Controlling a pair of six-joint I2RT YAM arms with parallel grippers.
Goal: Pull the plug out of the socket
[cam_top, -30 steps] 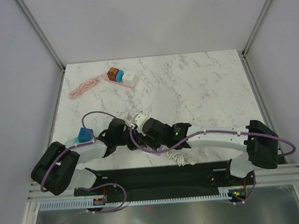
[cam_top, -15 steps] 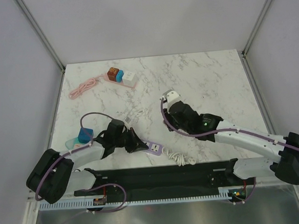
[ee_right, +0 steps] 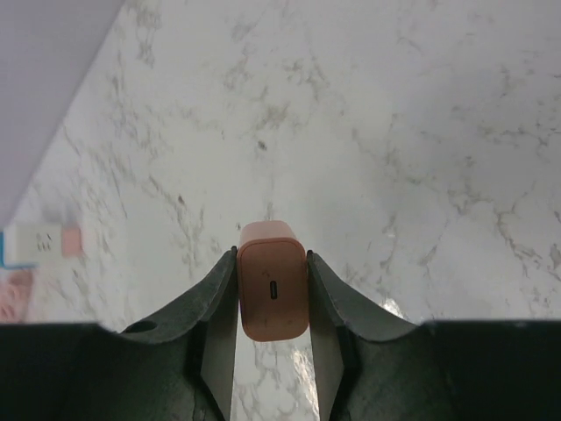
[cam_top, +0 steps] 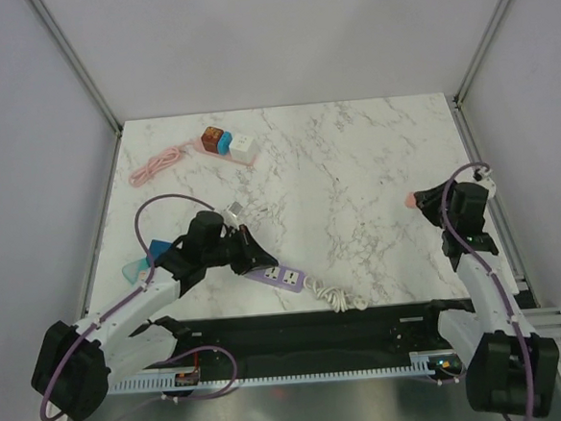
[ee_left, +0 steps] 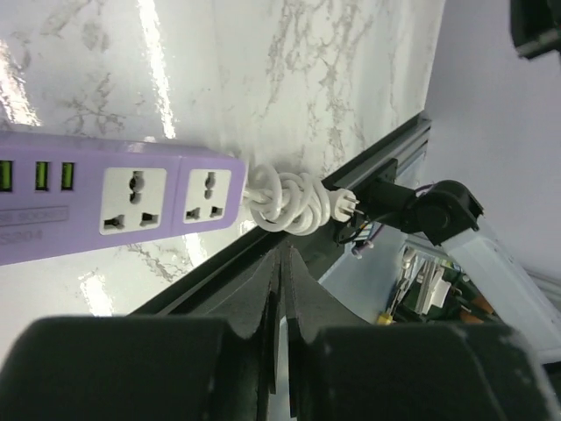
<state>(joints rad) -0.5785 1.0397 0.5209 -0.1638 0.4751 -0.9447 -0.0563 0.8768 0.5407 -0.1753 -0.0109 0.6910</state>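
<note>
**A:** Where is the plug sitting right now?

**B:** I am gripping it in my right tool (ee_right: pixel 272 256). The two fingers are clamping the salmon plug (ee_right: pixel 273 289) by its sides, and its port end is facing the wrist camera. I am holding it above the tabletop (cam_top: pixel 354 167) at the right side, well apart from the strip (cam_top: pixel 277 275).

**A:** And the strip?

**B:** It is lying near the front edge, left of centre, with its white cord (ee_left: pixel 294 197) bunching up at the right end. In the left wrist view both of the sockets showing are empty and nothing is plugged in.

**A:** What is your left tool doing?

**B:** My left tool (cam_top: pixel 248 251) is hanging well above the strip. Its fingers are pressing together with nothing between them. It is not bearing down on the strip, only hovering.

**A:** Which step are you judging this to be?

**B:** I am reading the pull as done, since the plug is free of the socket and far from it. What I am looking at now is the finish: bringing the plug down to a bare patch of tabletop on the right, then opening the fingers.

**A:** What is that move asking of you?

**B:** I am thinking of a low, slow descent so the plug is not dropping or bouncing. The left tool should be staying clear of the strip without dragging it or catching the cord.
</note>
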